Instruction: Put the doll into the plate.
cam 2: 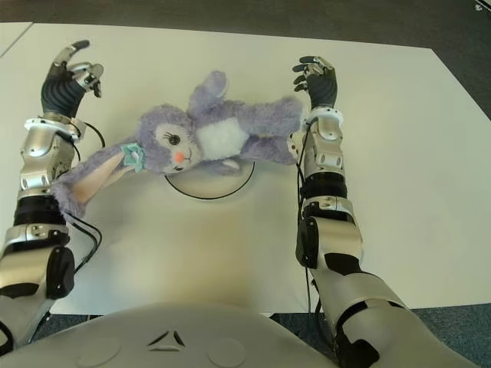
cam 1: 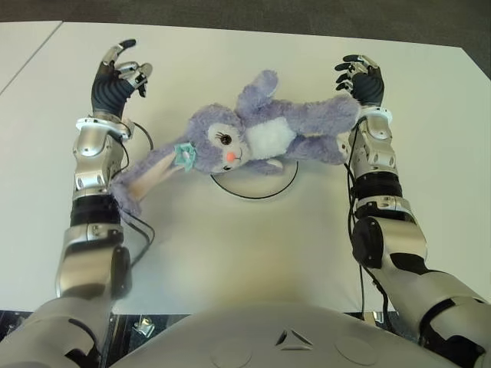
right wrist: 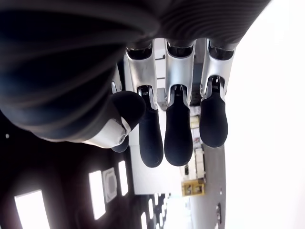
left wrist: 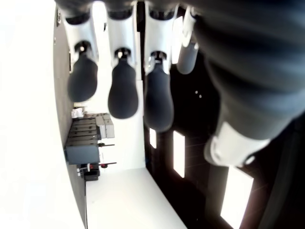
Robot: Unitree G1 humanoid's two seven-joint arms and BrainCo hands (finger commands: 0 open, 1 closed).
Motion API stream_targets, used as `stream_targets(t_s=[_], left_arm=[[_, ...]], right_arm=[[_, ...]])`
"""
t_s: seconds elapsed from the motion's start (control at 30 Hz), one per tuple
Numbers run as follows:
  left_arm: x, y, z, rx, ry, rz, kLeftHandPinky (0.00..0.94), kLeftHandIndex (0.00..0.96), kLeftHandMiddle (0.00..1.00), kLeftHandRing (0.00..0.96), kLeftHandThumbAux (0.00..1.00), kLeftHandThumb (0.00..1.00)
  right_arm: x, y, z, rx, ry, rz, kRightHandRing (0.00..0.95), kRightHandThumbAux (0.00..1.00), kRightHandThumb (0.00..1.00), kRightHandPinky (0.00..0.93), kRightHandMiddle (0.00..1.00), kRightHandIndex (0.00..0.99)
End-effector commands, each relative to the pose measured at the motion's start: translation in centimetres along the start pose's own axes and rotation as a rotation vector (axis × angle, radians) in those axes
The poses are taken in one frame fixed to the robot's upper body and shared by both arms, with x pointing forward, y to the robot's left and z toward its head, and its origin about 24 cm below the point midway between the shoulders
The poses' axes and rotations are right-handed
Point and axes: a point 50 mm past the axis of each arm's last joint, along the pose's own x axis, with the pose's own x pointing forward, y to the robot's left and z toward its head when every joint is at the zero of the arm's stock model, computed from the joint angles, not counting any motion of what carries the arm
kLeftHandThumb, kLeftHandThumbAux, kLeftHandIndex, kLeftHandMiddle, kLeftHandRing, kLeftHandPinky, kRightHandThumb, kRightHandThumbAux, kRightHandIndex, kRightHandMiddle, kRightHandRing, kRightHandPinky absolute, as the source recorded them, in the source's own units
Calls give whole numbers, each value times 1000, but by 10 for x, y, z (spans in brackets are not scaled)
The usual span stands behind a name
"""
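A purple plush rabbit doll (cam 1: pixel 265 134) with a white belly and a teal bow lies on its side across the white, dark-rimmed plate (cam 1: pixel 255 187) at the table's middle. Its long ear (cam 1: pixel 149 178) stretches out to my left forearm and its legs reach my right forearm. My left hand (cam 1: pixel 119 73) is raised to the far left of the doll, fingers (left wrist: pixel 123 93) mostly curled and holding nothing. My right hand (cam 1: pixel 359 75) is up at the far right of the doll, its fingers (right wrist: pixel 177 124) curled and empty too.
The white table (cam 1: pixel 230 253) carries only the plate and doll. Black cables (cam 1: pixel 142 230) run beside my left forearm. A second white table (cam 1: pixel 23 42) adjoins at the far left, and dark floor lies beyond the far edge.
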Motion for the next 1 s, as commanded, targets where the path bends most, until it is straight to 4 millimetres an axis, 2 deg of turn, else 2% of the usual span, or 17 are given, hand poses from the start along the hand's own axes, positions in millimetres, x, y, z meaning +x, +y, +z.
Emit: stream_targets(t_s=[0.03, 0.27, 0.63, 1.0], left_arm=[[-15, -11, -14, -10, 79, -44, 737, 441, 747, 745, 706, 705], [-25, -16, -16, -11, 113, -66, 798, 443, 786, 789, 705, 709], [-42, -12, -12, 11, 140, -43, 814, 443, 817, 828, 706, 709], [-63, -10, 17, 30, 97, 32, 816, 442, 820, 836, 708, 709]], right_arm=[[-10, -1, -9, -28, 18, 3, 632, 682, 836, 632, 511, 401], [-22, 1, -14, -99, 14, -3, 625, 682, 837, 615, 512, 403], [-36, 8, -19, -102, 19, -4, 624, 682, 837, 618, 514, 402], [-45, 17, -21, -88, 17, -8, 626, 682, 838, 626, 516, 401]])
